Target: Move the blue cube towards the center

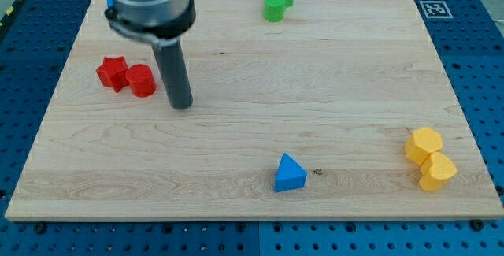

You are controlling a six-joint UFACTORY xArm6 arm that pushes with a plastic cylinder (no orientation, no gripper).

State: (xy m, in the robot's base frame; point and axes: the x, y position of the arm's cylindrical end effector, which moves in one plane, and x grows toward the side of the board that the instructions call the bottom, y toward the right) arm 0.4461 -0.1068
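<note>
The only blue block (290,173) in full view reads as a wedge or triangular shape, not a clear cube. It lies near the view's bottom, slightly right of the middle of the wooden board (315,83). My tip (182,105) is at the view's left, far up and to the left of the blue block and apart from it. It stands just right of the red cylinder (142,80), with a small gap between them. Another blue block shows only in part, behind my arm at the view's top left.
A red star block (113,72) touches the red cylinder on its left. Two green blocks (277,1) sit together at the view's top. Two yellow blocks (429,157) sit together at the view's bottom right. A marker tag (434,9) is at the top right corner.
</note>
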